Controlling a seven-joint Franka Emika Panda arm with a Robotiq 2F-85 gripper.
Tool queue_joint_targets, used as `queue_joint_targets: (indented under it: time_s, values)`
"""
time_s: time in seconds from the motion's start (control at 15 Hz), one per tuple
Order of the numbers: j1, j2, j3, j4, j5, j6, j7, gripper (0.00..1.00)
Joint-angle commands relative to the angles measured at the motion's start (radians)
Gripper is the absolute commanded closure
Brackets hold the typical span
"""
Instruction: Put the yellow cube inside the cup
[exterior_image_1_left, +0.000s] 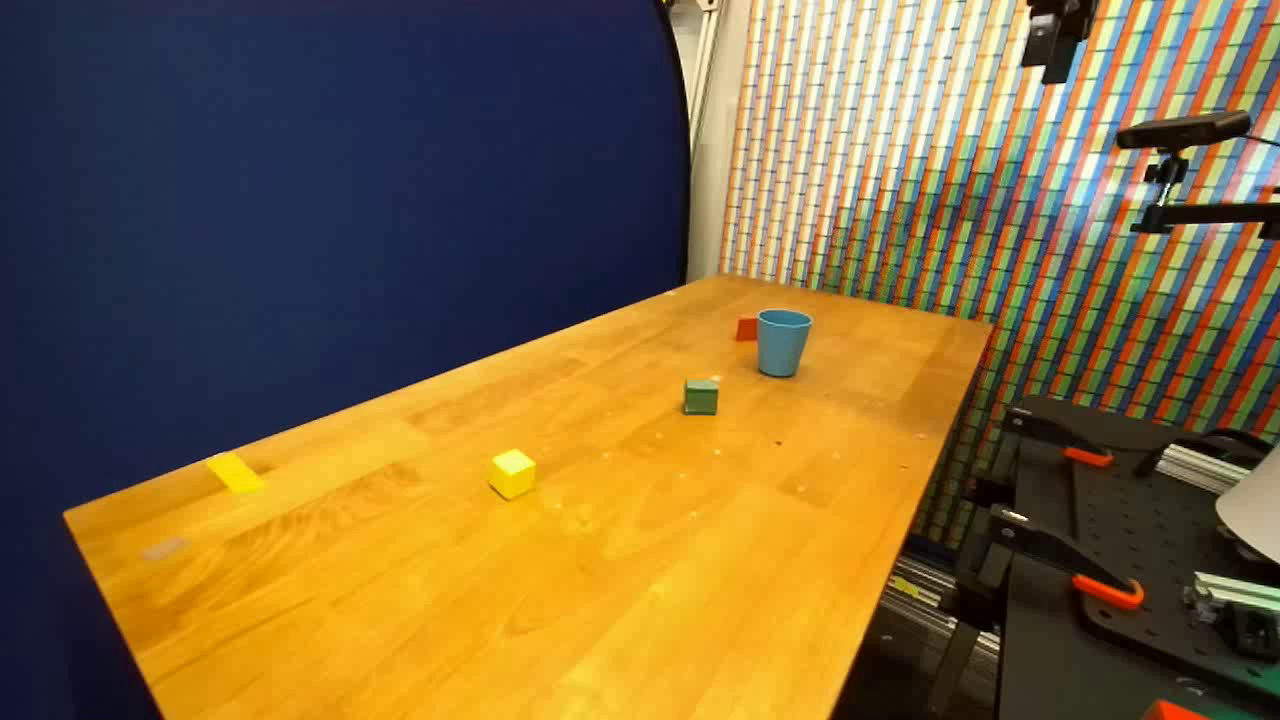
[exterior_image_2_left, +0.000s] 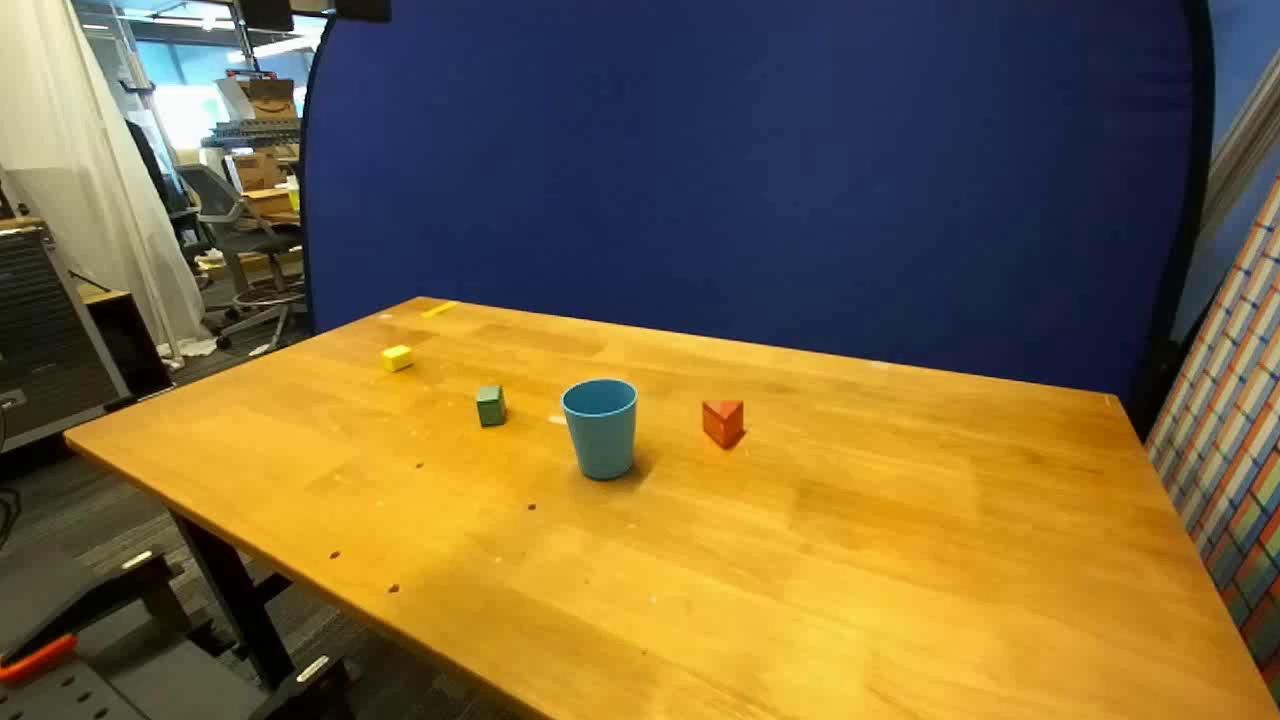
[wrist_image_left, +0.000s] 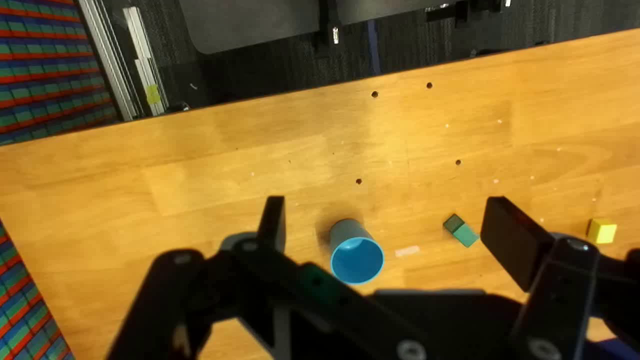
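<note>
The yellow cube (exterior_image_1_left: 512, 474) sits on the wooden table, also in an exterior view (exterior_image_2_left: 397, 357) and at the right of the wrist view (wrist_image_left: 601, 232). The light-blue cup (exterior_image_1_left: 783, 345) stands upright with its mouth up; it shows in an exterior view (exterior_image_2_left: 603, 440) and in the wrist view (wrist_image_left: 357, 260), where nothing shows in the visible part of its inside. My gripper (wrist_image_left: 386, 220) is open with nothing between its fingers, high above the table. Its tip shows at the top edge of both exterior views (exterior_image_1_left: 1055, 45) (exterior_image_2_left: 315, 10). The yellow cube lies outside the right finger.
A green block (exterior_image_1_left: 700, 398) stands between the yellow cube and the cup. A red triangular block (exterior_image_2_left: 723, 423) stands beside the cup. A flat yellow piece (exterior_image_1_left: 236, 473) lies at the table's edge. A dark blue screen (exterior_image_2_left: 760, 180) stands behind the table (exterior_image_2_left: 900, 560).
</note>
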Motion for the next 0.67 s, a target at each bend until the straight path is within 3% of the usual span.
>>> queue_joint_targets:
  time_s: [0.0, 0.6]
  values:
    - [-0.006, 0.002, 0.005, 0.006, 0.003, 0.0, -0.003, 0.0]
    - [-0.006, -0.001, 0.005, 0.018, 0.003, 0.0, -0.003, 0.0]
